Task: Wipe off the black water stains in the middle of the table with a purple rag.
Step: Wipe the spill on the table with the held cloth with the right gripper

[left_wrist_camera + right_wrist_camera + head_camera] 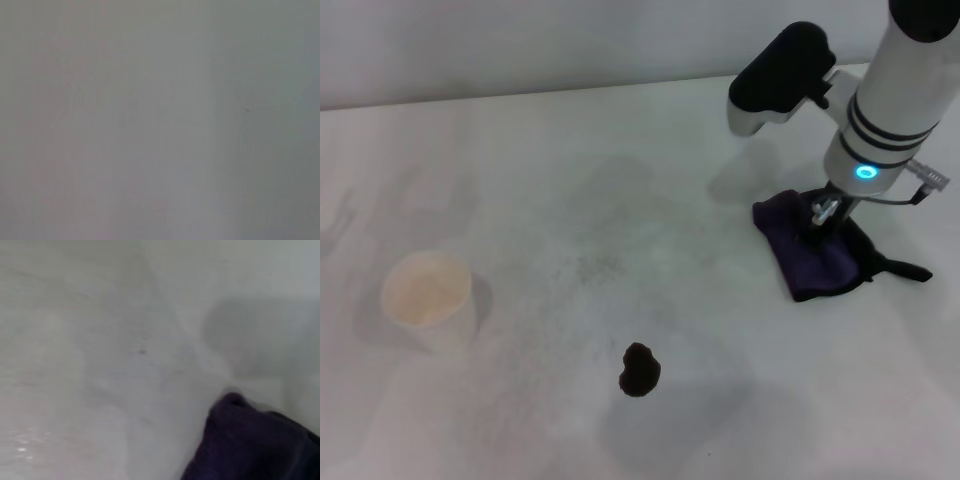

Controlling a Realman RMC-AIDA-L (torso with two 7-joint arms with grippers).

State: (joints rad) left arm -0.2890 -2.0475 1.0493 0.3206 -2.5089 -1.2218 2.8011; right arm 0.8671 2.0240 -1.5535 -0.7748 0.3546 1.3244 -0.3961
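The purple rag [805, 252] lies on the white table [540, 180] at the right, its black loop trailing to the right. It also shows in the right wrist view [250, 445]. My right gripper [823, 215] is down on the rag's top, pointing straight down at it. The black water stain [639, 370] is a small dark blob near the table's front middle, well to the left of the rag and nearer to me. My left gripper is out of view; the left wrist view shows only plain grey surface.
A white paper cup [428, 298] stands upright at the left. Faint grey speckled smudges [595, 265] mark the table's middle. The table's far edge [520, 95] meets a grey wall.
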